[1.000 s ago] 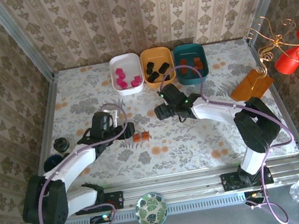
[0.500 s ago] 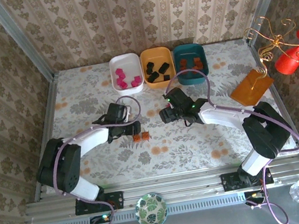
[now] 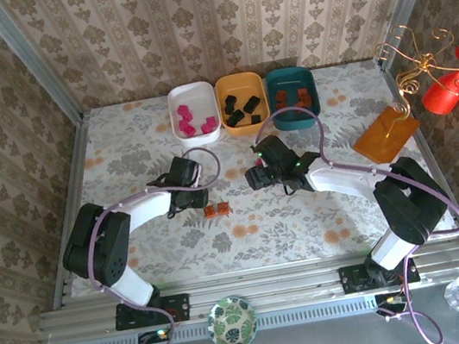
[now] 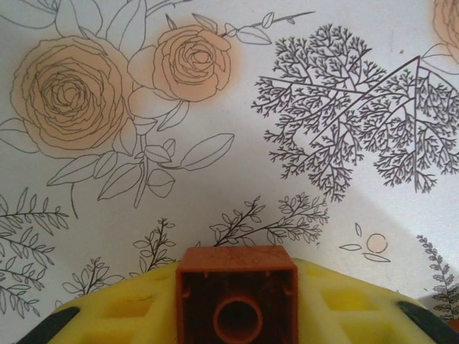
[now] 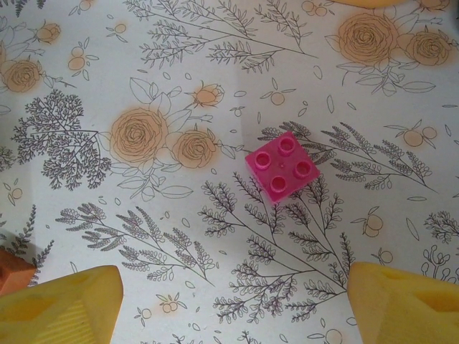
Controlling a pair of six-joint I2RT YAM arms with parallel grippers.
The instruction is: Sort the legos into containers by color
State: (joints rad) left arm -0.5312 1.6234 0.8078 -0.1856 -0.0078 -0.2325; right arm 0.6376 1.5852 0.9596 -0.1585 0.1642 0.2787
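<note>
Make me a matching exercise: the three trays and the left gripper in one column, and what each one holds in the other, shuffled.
Column one:
1. white tray
2. orange-yellow tray
3. teal tray
4. left gripper

Column two:
A. black bricks
B. single orange-brown brick, clamped
C. pink bricks
D. several orange-brown bricks

Pairs: 1-C, 2-A, 3-D, 4-B.

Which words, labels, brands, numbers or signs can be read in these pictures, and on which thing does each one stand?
None can be read.
The studs of the small pink plastic brick on the flowered tablecloth are too small to show any embossed mark.
The orange-brown plastic brick in the left end effector shows its hollow underside, without lettering.
</note>
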